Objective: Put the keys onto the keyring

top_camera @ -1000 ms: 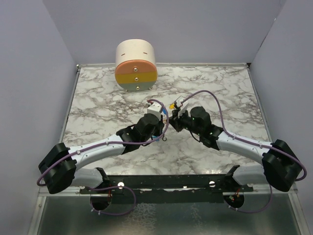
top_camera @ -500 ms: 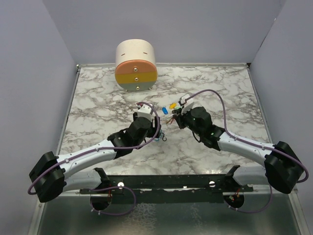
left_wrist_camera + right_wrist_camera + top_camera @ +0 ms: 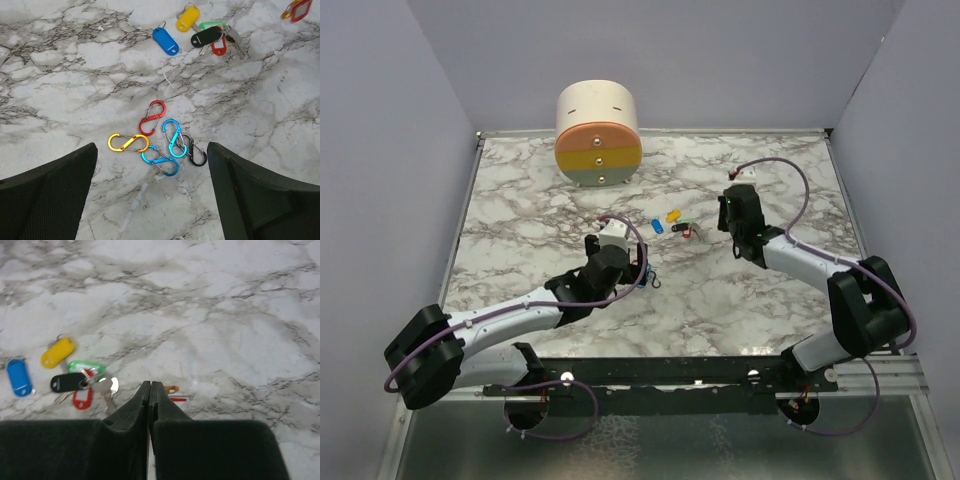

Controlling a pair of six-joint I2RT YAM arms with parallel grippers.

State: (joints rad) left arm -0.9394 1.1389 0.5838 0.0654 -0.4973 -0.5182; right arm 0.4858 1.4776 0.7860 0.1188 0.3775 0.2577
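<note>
Left wrist: keys (image 3: 205, 36) lie well ahead of spread left gripper (image 3: 151, 150); right gripper (image 3: 150, 390) pressed together.

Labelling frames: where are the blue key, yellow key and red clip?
blue key (image 3: 166, 41), left wrist view, middle of plastic head
yellow key (image 3: 188, 18), left wrist view, middle of plastic head
red clip (image 3: 151, 118), left wrist view, its narrow waist
</note>
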